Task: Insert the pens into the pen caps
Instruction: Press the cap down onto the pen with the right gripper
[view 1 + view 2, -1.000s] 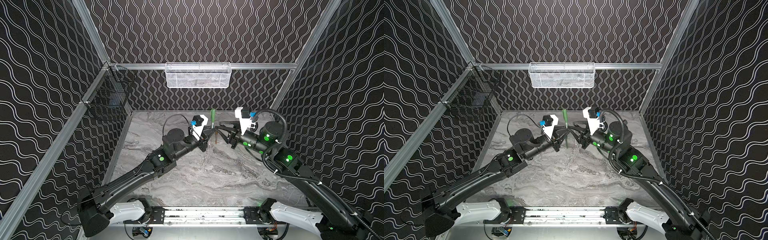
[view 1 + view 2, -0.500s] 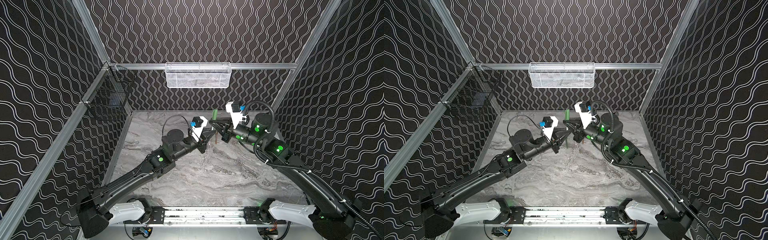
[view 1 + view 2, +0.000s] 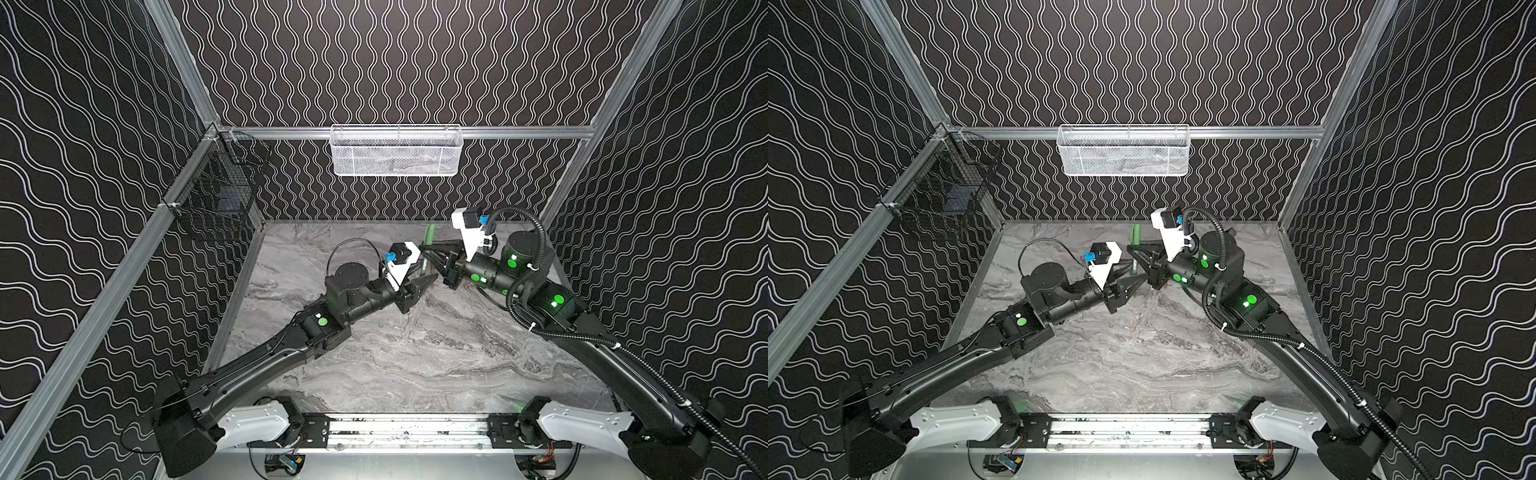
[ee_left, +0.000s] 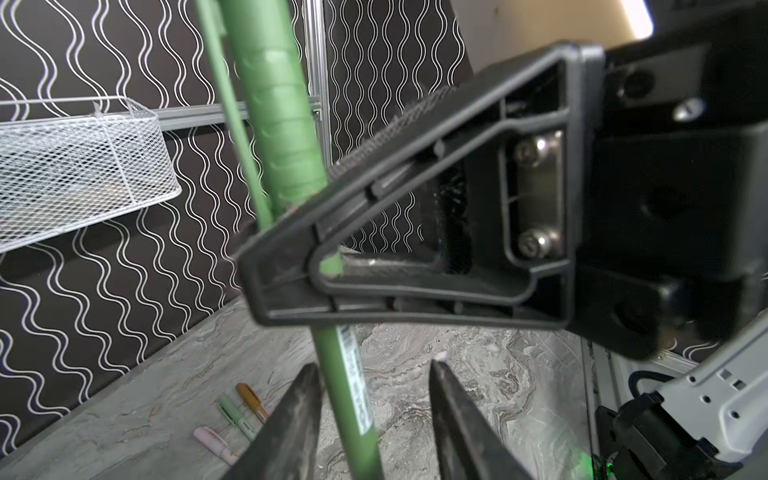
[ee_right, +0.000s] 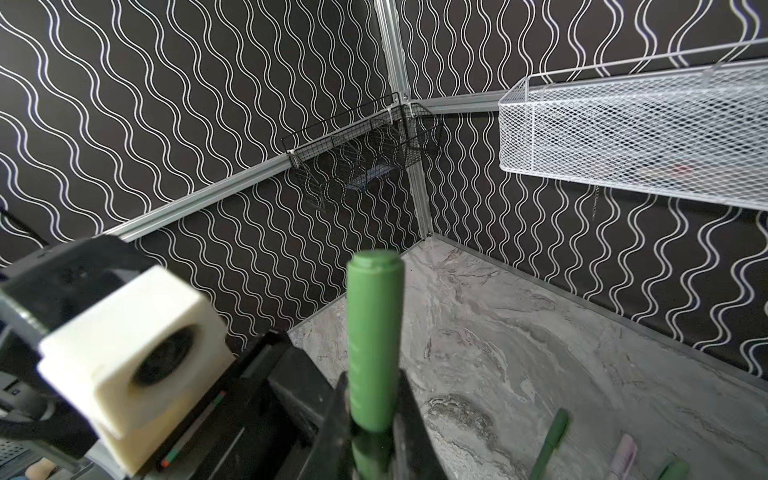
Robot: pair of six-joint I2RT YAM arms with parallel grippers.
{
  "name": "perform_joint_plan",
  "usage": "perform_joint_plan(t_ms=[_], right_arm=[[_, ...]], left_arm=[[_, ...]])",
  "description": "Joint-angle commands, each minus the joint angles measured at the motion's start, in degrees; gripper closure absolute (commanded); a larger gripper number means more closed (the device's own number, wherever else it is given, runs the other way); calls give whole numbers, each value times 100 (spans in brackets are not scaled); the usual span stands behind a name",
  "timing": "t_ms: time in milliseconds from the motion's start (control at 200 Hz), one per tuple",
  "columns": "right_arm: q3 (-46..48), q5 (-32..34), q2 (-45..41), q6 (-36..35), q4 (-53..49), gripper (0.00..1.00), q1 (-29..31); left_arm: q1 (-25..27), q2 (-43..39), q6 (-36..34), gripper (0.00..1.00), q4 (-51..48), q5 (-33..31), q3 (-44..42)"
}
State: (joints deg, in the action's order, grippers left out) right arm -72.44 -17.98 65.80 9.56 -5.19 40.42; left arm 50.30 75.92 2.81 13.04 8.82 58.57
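We see the left arm reach in from 7 o'clock and the right arm from 5 o'clock, and their wrists meet toward 12 o'clock of the marble table (image 3: 415, 365). There the right gripper (image 3: 424, 249) clamps a dark green pen (image 4: 353, 399) upright where its cap (image 5: 374, 332) meets the barrel, and the left gripper (image 3: 430, 272) sits lower, its jaws well parted on either side of the barrel. A white mesh basket (image 3: 396, 151) at 12 o'clock holds contents we cannot make out, a black wire basket (image 3: 216, 195) at 10 o'clock holds something dark and flat, and a pink pen (image 4: 216, 440), a pale green pen (image 4: 235, 411) and an orange-brown pen (image 4: 251, 401), all capped, lie side by side on the table.
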Motion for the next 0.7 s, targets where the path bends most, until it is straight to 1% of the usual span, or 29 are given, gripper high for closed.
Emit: perform_joint_plan(t_ms=[0,125,215,290,325,365,405,455,566,691], right_arm=[[48,-178,-10,113,330,97,1],[64,-332,-6,160,339,97,3],[83,-347,4,163,312,97,1],[141,-347,-14,173,321,96,5],[135,-328,-28,154,270,95,1],[142,-268,-45,151,252,91,1],[165,-213,-65,164,266,85,-6],[146,-193,-75,154,249,74,-16],[9,-164,-100,90,131,64,-17],[-133,-62,-143,-10,-29,59,-20]], left_arm=[[-1,54,-92,60,78,86,56],[-3,99,-58,77,79,25,70],[-2,92,5,91,119,20,66],[-4,79,60,100,169,-35,41],[-3,62,61,100,189,-55,28],[-2,55,70,100,189,-51,18],[2,52,55,100,190,-32,8],[4,50,71,100,208,-20,-12],[-3,86,59,100,180,28,-8],[-3,144,66,100,166,54,10]])
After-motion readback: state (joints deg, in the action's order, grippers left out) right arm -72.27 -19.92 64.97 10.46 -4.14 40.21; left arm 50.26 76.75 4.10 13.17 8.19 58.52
